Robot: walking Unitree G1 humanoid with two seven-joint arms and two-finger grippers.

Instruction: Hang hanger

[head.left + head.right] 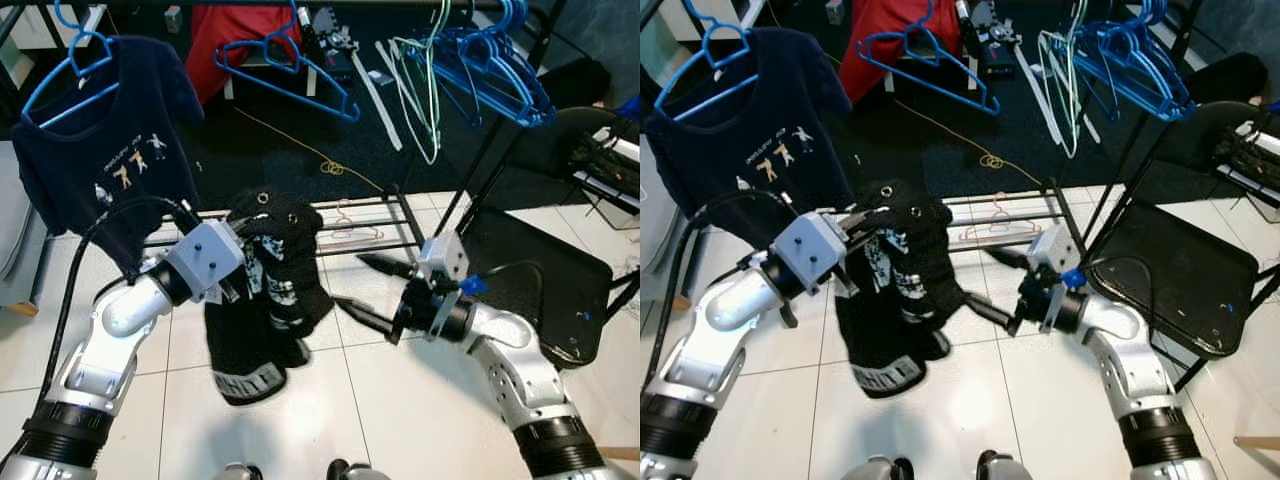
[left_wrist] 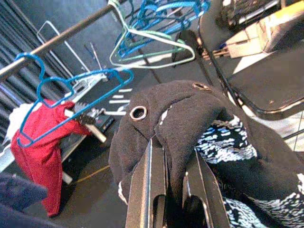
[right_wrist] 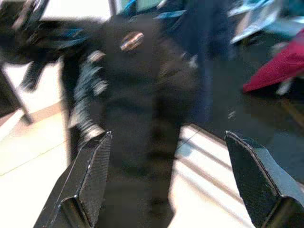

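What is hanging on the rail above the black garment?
On the rail: a navy shirt on a blue hanger, an empty blue hanger, and a bunch of hangers. The rail's ends are out of view.

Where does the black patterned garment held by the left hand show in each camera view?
Left eye view: black patterned garment hangs centre, beside the left hand.
Right eye view: centre-left.
Left wrist view: draped over the fingers, lower centre.
Right wrist view: blurred, ahead between the open right hand's fingers.
Shared landmark: its metal eyelet.
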